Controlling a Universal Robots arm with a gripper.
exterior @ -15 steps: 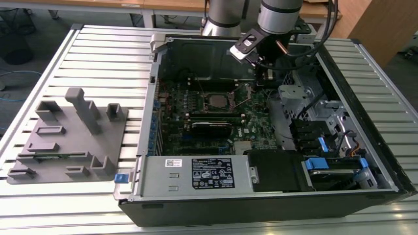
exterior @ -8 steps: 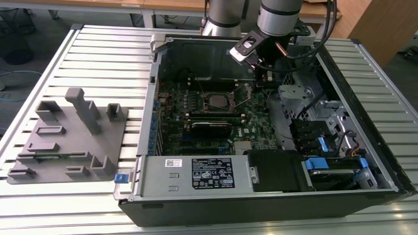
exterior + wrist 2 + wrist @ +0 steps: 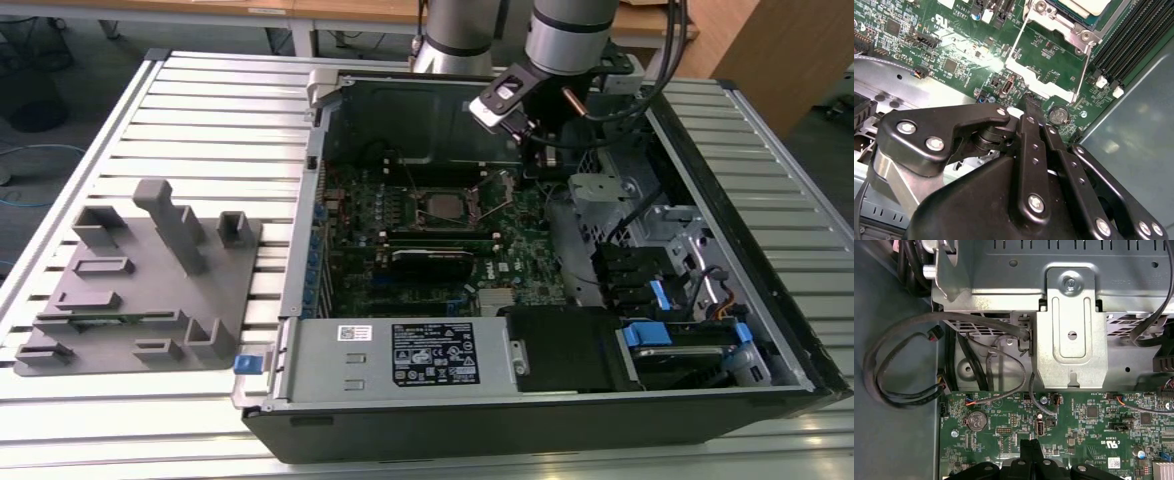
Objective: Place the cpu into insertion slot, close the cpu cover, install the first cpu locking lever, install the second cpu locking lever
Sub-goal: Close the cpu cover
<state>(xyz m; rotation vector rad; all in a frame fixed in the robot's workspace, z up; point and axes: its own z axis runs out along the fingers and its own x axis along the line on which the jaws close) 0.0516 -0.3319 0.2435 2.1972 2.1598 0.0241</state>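
Ribbed aluminium table (image 3: 134,420) carries the workpiece: a grey fixture tray (image 3: 147,290) lies toward the exterior view's left, and beside it stands an open computer case (image 3: 534,430). Nearest inside the case sits the labelled power supply (image 3: 400,355), and beyond it the green motherboard (image 3: 514,260). The insertion slot (image 3: 447,205) lies near the middle of the board. In the second wrist view the cpu (image 3: 1081,4) is seated in it, its pale top showing beside the cpu cover (image 3: 1064,25), which stands open. One wire lever (image 3: 1016,37) and a second wire lever (image 3: 1082,70) run along two sides of the socket; whether either is latched cannot be told. Further back, the arm (image 3: 574,30) descends from the far side into the case, wrist upright, on the exterior view's right of the socket. The gripper (image 3: 1031,102) hangs low over the board edge, apart from the socket, just beside a coin cell (image 3: 1057,115). Both wrist views show the jaws pressed together with nothing seen between them. A silvery metal bracket (image 3: 1071,335) and looped black cables (image 3: 904,365) lie past the board edge
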